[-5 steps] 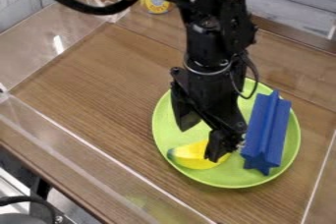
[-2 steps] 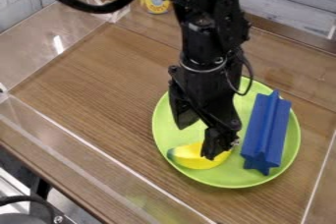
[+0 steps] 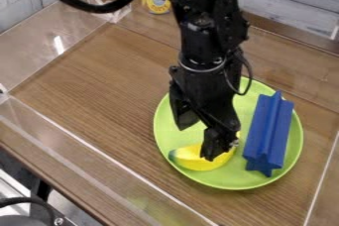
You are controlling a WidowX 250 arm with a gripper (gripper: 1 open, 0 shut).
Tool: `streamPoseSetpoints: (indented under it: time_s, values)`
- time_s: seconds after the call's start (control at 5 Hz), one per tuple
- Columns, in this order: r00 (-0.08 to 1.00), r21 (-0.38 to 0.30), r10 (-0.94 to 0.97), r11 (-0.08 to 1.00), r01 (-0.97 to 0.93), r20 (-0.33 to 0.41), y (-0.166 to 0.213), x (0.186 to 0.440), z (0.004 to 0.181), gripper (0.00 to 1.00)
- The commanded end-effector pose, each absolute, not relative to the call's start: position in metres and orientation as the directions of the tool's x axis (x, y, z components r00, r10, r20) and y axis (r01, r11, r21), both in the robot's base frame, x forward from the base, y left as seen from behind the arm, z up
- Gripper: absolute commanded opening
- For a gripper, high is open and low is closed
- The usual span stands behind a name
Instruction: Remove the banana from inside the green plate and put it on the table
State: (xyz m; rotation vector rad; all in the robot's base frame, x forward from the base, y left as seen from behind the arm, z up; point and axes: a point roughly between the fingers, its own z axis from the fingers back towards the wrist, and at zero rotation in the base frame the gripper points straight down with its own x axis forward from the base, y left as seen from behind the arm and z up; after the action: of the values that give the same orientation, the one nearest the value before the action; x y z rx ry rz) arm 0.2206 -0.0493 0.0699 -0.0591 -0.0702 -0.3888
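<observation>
The green plate (image 3: 284, 156) lies on the table (image 3: 106, 81) at the right front. A small yellow banana (image 3: 193, 157) rests near the plate's front rim, partly hidden behind one black finger. My gripper (image 3: 203, 136) points straight down over the plate, jaws open wide, one finger tip beside the banana and the other to its left. Whether a finger touches the banana I cannot tell. A blue ridged block (image 3: 271, 133) lies on the plate's right half.
Clear acrylic walls (image 3: 40, 111) run along the table's edges. A yellow object (image 3: 158, 4) sits at the far back behind the arm. Bare wood spreads to the left of the plate.
</observation>
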Motion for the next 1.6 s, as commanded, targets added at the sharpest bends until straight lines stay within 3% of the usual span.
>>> streamPoseSetpoints:
  time_s: [0.0,0.6,1.4]
  values:
    - [0.919,-0.038,-0.374,0.924,0.381,0.121,-0.049,0.231,0.078,1.00]
    - [0.912,-0.034,-0.391,0.917,0.397,0.121,-0.048,0.235,0.077,1.00]
    - [0.915,-0.054,-0.385,0.918,0.393,0.116,-0.065,0.227,0.056,1.00]
